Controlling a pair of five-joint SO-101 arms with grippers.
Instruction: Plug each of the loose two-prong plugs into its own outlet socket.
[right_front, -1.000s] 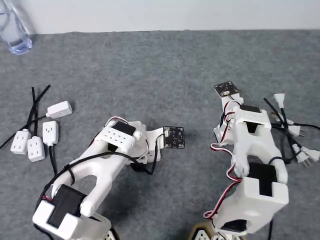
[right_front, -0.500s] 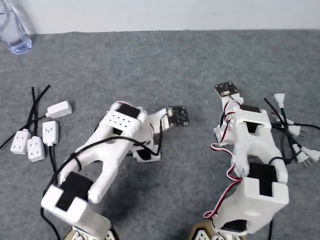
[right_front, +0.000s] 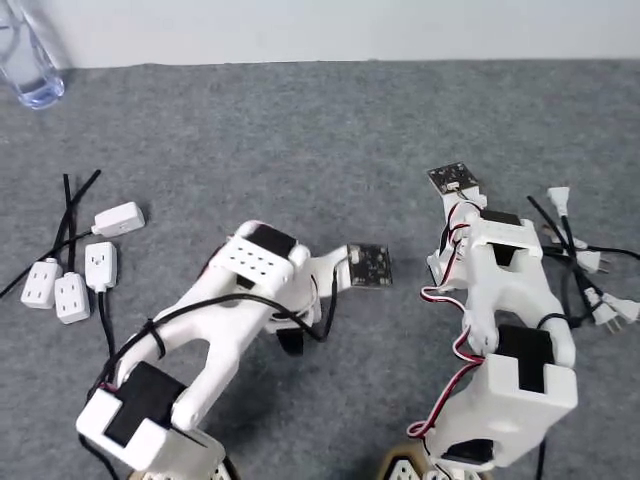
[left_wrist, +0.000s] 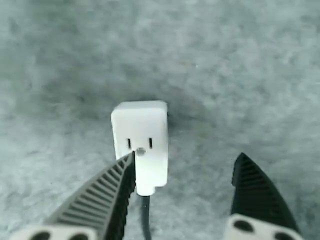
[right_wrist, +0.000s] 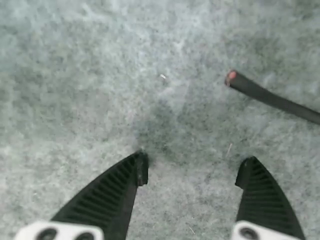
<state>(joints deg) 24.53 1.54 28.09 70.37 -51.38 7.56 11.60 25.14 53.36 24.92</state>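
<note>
- Left gripper (left_wrist: 187, 160): jaws spread wide, nothing pinched.
- A white socket (left_wrist: 140, 135) lay face up on the grey mat (left_wrist: 240, 60), its black cord (left_wrist: 145, 227) trailing back under the gripper. One ribbed finger (left_wrist: 117, 185) overlapped the socket's edge and the other stood well apart from it. Contact could not be judged.
- Right gripper (right_wrist: 195, 162): jaws spread, only bare mat between them. A black cable end (right_wrist: 260, 92) with a reddish tip lay near, apart from both fingers.
- High view: left arm (right_front: 230, 320) sat at about 7 o'clock on the table, bent low toward the centre. Right arm (right_front: 505, 300) sat at about 5 o'clock.
- Four other sockets (right_front: 72, 280) were grouped at 9 o'clock with black cords, well apart from both arms.
- Loose plugs (right_front: 590, 263) lay tangled at 3 o'clock, just beside the right arm, none seated in a socket.
- A clear bottle (right_front: 30, 70) stood at 10 o'clock, near the far edge.
</note>
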